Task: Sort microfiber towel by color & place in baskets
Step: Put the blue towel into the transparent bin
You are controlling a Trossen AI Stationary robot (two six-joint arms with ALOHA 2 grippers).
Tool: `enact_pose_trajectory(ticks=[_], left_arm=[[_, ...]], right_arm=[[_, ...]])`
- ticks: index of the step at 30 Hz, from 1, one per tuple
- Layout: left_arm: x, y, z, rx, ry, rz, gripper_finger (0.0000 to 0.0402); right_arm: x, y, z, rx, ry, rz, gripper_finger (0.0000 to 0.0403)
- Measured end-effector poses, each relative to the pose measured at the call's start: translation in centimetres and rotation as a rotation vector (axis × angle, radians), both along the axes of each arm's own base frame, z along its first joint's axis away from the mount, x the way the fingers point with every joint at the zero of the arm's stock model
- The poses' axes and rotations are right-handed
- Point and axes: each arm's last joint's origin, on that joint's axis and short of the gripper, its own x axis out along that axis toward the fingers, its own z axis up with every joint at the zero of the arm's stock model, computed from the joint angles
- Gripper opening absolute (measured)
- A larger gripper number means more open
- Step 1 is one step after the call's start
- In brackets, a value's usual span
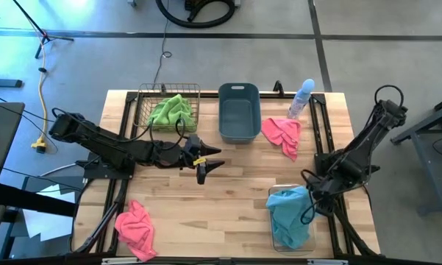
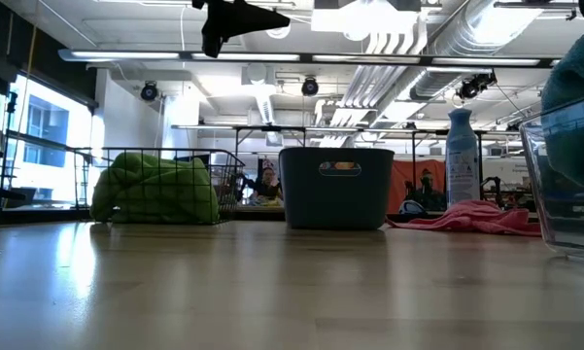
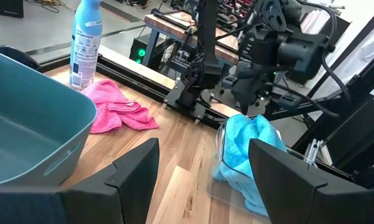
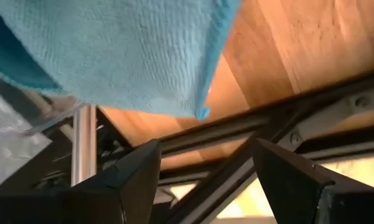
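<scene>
A lime green towel lies in the copper wire basket at the far left. The grey-blue tub beside it holds nothing. One pink towel lies on the table right of the tub, and another lies near the front left corner. A light blue towel fills the clear bin at the front right and hangs over its rim. My left gripper hovers open above the table's middle. My right gripper is open beside the bin's right side, pointing steeply down, with nothing between its fingers.
A pale blue spray bottle stands at the far edge, behind the pink towel. Black frame rails run along the table's sides. Bare wood lies between the front pink towel and the clear bin.
</scene>
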Motion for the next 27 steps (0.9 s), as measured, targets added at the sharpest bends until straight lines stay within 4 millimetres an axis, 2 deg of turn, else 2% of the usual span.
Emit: enact_pose_trajectory(ticks=[12,15,19,25,27], left_arm=[[0.0,0.0,0.0,0.000,0.000,0.000,0.0234],[0.0,0.0,0.0,-0.001,-0.003,0.000,0.0234],[0.1,0.0,0.3,-0.007,-0.031,0.000,0.0234],[0.1,0.0,0.4,-0.009,-0.041,0.001,0.0234],[0.1,0.0,0.4,-0.003,-0.041,0.000,0.0234]], right_arm=[[1.2,1.9,-2.0,-0.108,-0.062,0.173,0.0250],[1.4,2.0,-2.4,-0.116,-0.063,0.209,0.0238],[1.6,2.2,-2.5,-0.127,-0.084,0.216,0.0184],[1.9,2.5,-2.4,-0.106,-0.124,0.208,0.0036],[1.9,2.6,-2.4,-0.094,-0.133,0.199,0.0011]])
